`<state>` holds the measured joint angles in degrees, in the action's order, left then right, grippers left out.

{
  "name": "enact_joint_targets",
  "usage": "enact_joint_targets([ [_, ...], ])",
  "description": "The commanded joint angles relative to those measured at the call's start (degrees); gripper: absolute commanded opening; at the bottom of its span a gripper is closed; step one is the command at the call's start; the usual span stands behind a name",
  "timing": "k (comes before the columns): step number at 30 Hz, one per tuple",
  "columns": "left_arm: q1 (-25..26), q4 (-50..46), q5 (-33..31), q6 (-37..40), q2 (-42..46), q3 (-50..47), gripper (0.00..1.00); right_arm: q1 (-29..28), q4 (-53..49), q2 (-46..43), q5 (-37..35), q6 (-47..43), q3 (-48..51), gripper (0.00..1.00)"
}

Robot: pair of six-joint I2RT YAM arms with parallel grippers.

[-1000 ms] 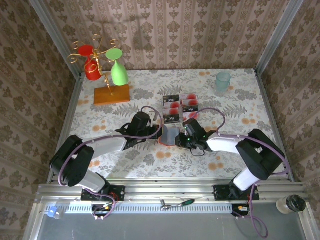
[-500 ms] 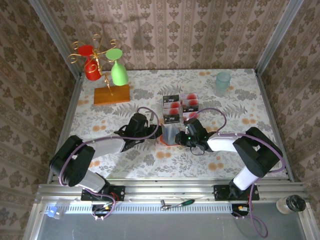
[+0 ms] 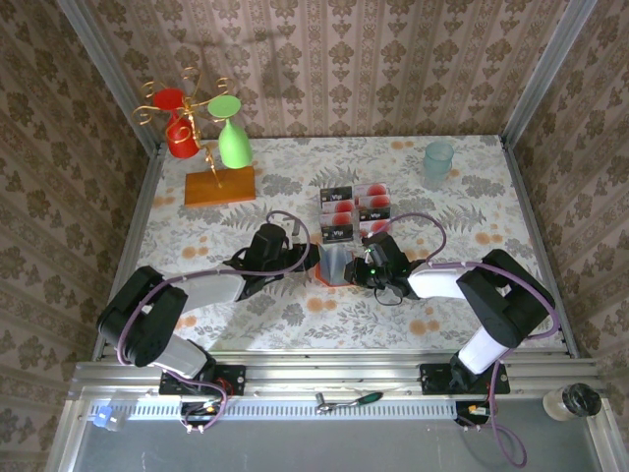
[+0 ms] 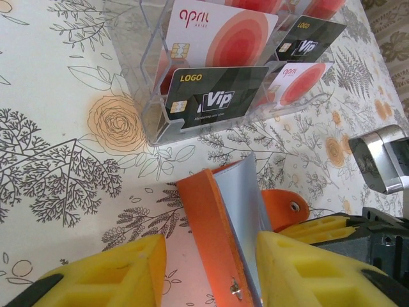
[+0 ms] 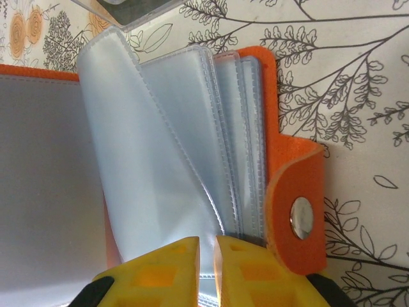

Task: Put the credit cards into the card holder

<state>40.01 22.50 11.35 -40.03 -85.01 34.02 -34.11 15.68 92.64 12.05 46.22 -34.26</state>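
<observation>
The card holder (image 3: 334,264) stands open on the floral table, orange cover outside, grey-blue lining and clear sleeves inside. My left gripper (image 4: 211,256) is open and straddles its orange cover (image 4: 214,217), with a gap on the left side. My right gripper (image 5: 206,268) is shut on a clear sleeve (image 5: 160,160) of the card holder, next to the snap tab (image 5: 300,217). The credit cards (image 3: 354,208) stand in a clear rack just behind it: a white and red one (image 4: 220,38) and a black one (image 4: 217,99) in front. From above, the left gripper (image 3: 308,261) and right gripper (image 3: 356,267) flank the holder.
An orange wooden base (image 3: 219,187) with a wire stand holding a red and a green glass sits at the back left. A teal cup (image 3: 438,159) is at the back right. Metal rails and patterned walls bound the table.
My left gripper's jaws have spread apart from the cover. The card holder still stands in about the same place. The right gripper has stayed about where it was.
</observation>
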Motion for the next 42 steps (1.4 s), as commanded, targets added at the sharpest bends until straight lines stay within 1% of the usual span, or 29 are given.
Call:
enact_joint_targets([
  [1, -0.3, 2.1, -0.2, -0.7, 0.3, -1.0, 0.32, 0.3, -3.3, 2.2, -0.9, 0.4, 2.0, 0.17],
  [2, -0.3, 2.2, -0.2, -0.7, 0.2, -1.0, 0.27, 0.3, -3.3, 2.1, -1.0, 0.4, 2.0, 0.17],
  [4, -0.4, 2.2, -0.4, -0.8, -0.1, -1.0, 0.25, 0.4, -3.2, 2.0, -0.9, 0.5, 2.2, 0.17],
  [7, -0.3, 2.6, -0.3, -0.7, -0.8, -1.0, 0.16, 0.4, -3.0, 2.1, -0.8, 0.5, 2.3, 0.17],
  [9, -0.4, 2.7, -0.4, -0.7, -1.4, -1.0, 0.15, 0.5, -2.9, 2.3, -0.8, 0.6, 2.4, 0.17],
  [10, -0.3, 3.1, -0.2, -0.7, -1.7, -1.1, 0.18, 0.5, -2.7, 2.4, -0.7, 0.6, 2.5, 0.17],
  [14, -0.3, 5.7, -0.1, -1.3, -1.7, -1.7, 0.38, 0.7, -2.6, 2.4, -0.5, 0.7, 2.6, 0.17],
  [16, -0.3, 6.9, -0.4, -1.7, -1.5, -2.3, 0.45, 0.8, -2.6, 2.3, -0.5, 0.7, 2.6, 0.17],
  [18, -0.3, 8.2, -0.6, -2.1, -1.4, -2.8, 0.5, 0.8, -2.5, 2.3, -0.4, 0.6, 2.7, 0.17],
  [22, 0.0, 11.1, -0.9, -2.5, -1.1, -3.7, 0.54, 1.0, -2.3, 2.5, -0.3, 0.7, 2.7, 0.16],
  [27, 0.2, 9.8, -0.7, -1.8, -1.6, -2.6, 0.55, 1.1, -2.2, 2.7, -0.1, 0.7, 2.8, 0.16],
  [30, 0.4, 9.8, -0.7, -1.7, -2.4, -2.6, 0.51, 1.2, -1.8, 3.0, 0.0, 0.8, 2.9, 0.16],
  [36, 0.4, 11.3, -0.4, -2.3, -4.3, -3.1, 0.39, 1.5, -1.1, 3.4, 0.4, 0.9, 3.1, 0.16],
  [39, 0.4, 11.8, -0.1, -2.3, -4.8, -3.0, 0.31, 1.7, -0.7, 3.6, 0.6, 1.1, 3.4, 0.16],
  [41, 0.4, 12.4, -0.1, -2.4, -4.8, -3.1, 0.22, 1.7, -0.6, 3.7, 0.7, 1.1, 3.5, 0.16],
  [42, 0.4, 12.8, -0.1, -2.6, -4.8, -3.1, 0.19, 1.7, -0.6, 3.8, 0.7, 1.2, 3.5, 0.16],
])
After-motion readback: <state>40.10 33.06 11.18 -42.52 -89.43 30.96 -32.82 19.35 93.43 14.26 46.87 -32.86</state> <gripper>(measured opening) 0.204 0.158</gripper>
